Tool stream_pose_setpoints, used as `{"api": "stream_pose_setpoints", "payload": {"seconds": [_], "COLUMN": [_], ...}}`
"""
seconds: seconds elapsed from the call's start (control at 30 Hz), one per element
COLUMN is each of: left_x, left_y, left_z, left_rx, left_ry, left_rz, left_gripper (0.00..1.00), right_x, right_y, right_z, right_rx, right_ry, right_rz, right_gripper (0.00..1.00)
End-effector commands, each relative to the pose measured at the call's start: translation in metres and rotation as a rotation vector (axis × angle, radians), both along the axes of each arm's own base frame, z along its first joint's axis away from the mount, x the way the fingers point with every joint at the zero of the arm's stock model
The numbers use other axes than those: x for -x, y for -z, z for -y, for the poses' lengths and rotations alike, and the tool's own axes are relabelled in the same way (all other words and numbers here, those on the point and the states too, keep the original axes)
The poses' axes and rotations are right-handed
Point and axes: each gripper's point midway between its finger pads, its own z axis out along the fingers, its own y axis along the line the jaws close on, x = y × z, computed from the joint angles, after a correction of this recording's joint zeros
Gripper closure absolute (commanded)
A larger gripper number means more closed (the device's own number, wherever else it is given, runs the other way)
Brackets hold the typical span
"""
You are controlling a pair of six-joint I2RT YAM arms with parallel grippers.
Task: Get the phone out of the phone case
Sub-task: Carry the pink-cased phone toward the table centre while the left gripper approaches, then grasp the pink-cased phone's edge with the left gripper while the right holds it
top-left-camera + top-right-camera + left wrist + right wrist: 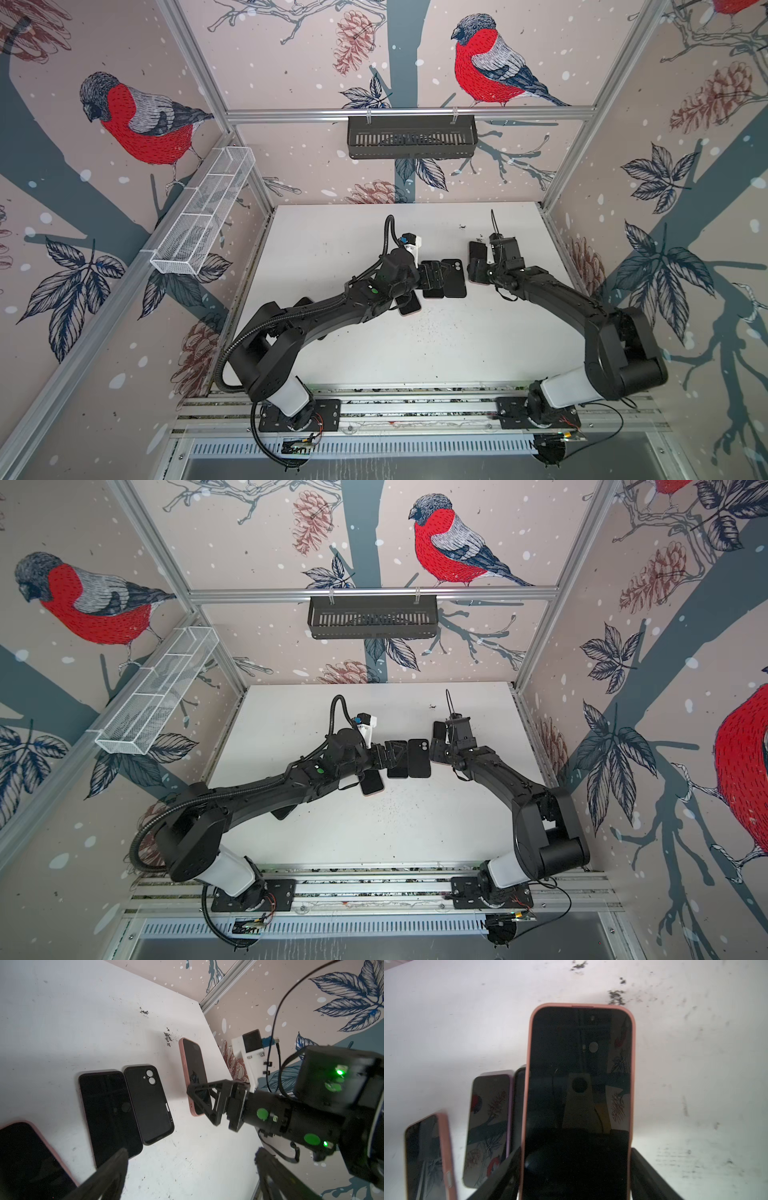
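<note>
Nearest, a second pink-cased phone (pixel 410 306) lies screen up on the white bench (pixel 332 249), partly under the left arm's wrist. Its case is on and nothing grips it.

Just beyond it, mid-bench, a bare phone (pixel 110 1113) lies screen up with an empty black case (pixel 148 1103) on its right. The 2 are side by side, touching or nearly so. The case's camera cutout shows the bench through it, so this pair looks finished: 1 phone is out and 1 case is empty. The left gripper (pixel 192 1150) hovers over the bare phone. Its fingers (pixel 112 1169) are spread wide and released, with only bench between them.

Farther off and to the right, the right gripper (pixel 576 1157) grasps the pink-cased phone (pixel 579 1064) by its near end, a finger against each long edge. The phone is tilted up off the bench, with its screen toward the wrist camera. The pink rim runs unbroken around the top and both sides that show, so the phone sits fully in its case, and I see no corner peeled back.

I judge the work on this phone as barely begun. It is picked up and presented, but the case has yet to be pried off. The free left gripper looks placed to help.
</note>
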Motion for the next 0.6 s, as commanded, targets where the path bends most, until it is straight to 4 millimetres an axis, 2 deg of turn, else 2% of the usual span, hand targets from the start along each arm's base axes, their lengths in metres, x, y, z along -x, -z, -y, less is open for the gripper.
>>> {"api": "stream_pose_setpoints", "payload": {"seconds": [0.0,0.07,0.17,0.33,0.57], "left_x": [-0.007,-0.012,-0.019,-0.027,-0.028], "left_y": [-0.028,-0.028,-0.019,-0.005,0.009], "left_z": [0.011,0.012,0.01,0.003,-0.003], "left_rx": [0.148,0.18,0.197,0.198,0.169], "left_ry": [0.042,0.056,0.058,0.053,0.071], "left_rz": [0.032,0.029,-0.012,-0.07,-0.113], "left_gripper": [0.07,0.07,0.08,0.12,0.16], "right_x": [-0.003,0.004,0.015,0.03,0.049], "right_y": [-0.027,-0.035,-0.042,-0.053,-0.056], "right_z": [-0.027,-0.04,-0.057,-0.075,-0.106], "right_rx": [-0.039,-0.036,-0.027,-0.019,0.028], "right_ry": [-0.101,-0.151,-0.231,-0.321,-0.439], "right_rz": [0.126,0.16,0.199,0.252,0.302], "right_gripper": [0.56,0.56,0.57,0.6,0.61]}}
